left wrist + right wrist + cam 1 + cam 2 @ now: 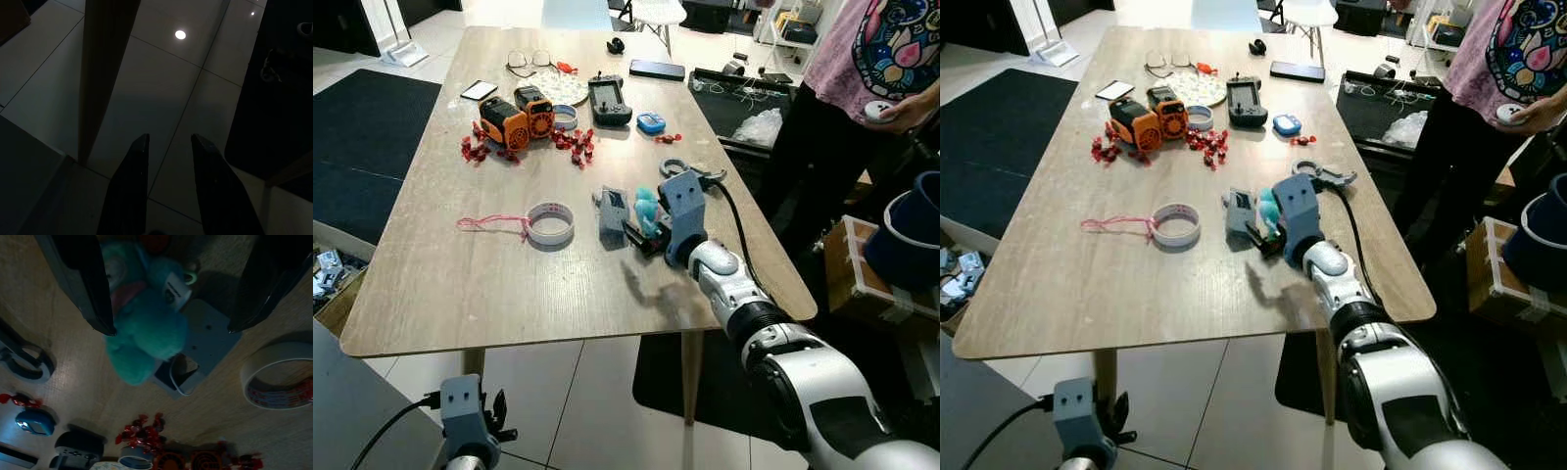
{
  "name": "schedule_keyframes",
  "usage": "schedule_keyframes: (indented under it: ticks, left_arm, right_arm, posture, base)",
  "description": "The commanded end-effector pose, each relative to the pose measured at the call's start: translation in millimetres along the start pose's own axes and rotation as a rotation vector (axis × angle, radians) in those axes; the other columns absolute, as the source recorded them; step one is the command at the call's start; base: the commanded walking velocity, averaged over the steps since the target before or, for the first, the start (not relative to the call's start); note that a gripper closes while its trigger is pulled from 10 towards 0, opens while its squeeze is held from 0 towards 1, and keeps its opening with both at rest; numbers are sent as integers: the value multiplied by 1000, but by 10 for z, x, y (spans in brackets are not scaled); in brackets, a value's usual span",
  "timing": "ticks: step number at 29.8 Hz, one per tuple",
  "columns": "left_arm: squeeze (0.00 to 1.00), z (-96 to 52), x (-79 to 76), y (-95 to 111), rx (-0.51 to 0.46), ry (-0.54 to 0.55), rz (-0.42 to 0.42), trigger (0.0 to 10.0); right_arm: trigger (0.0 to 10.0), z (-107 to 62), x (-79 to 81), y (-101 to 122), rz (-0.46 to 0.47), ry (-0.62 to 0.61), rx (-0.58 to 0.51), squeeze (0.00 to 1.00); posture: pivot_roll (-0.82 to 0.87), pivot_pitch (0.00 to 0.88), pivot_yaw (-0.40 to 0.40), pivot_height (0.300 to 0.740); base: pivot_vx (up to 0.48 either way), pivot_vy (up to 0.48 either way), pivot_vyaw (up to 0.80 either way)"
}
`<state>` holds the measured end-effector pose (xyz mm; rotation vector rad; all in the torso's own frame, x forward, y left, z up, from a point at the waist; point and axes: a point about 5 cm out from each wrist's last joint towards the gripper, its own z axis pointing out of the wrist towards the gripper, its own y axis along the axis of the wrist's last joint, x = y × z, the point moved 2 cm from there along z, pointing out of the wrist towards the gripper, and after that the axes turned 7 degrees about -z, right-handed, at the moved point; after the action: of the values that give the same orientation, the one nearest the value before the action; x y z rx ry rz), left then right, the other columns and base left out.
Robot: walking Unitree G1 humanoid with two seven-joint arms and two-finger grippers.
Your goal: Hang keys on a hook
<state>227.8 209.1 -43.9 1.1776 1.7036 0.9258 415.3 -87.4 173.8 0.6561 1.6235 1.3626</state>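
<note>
We see a long wooden desk [431, 294] on a tiled floor. On it lie a roll of white tape [550, 223] with a pink string [489, 224] beside it, a grey hook block [612, 211] next to a teal fluffy keychain [646, 209], scattered red bits [576, 144], an orange gadget [517, 116], a black controller [608, 99], a blue tag [650, 122], glasses [528, 61] and two phones [657, 70].
</note>
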Motion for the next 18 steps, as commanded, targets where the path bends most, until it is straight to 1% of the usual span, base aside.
schedule_keyframes:
  ticks: [1, 2, 18]
  left_arm:
    - [0, -40, 7, -92, 34, 18, -25, 10000]
    - [0, -39, 6, -93, 34, 19, -27, 10000]
    - [0, -35, -18, -99, 36, 10, -29, 10000]
  right_arm:
    - [2000, -22, 28, -70, -1, 14, 21, 0]
    - [0, -18, 32, -69, 2, 16, 22, 0]
    - [0, -16, 49, -79, 15, 28, 28, 0]
  posture:
    - [65, 139, -73, 740]
    - [65, 139, -74, 740]
    - [66, 136, -74, 740]
  base:
    - [0, 0, 0]
    - [0, 0, 0]
    - [0, 0, 0]
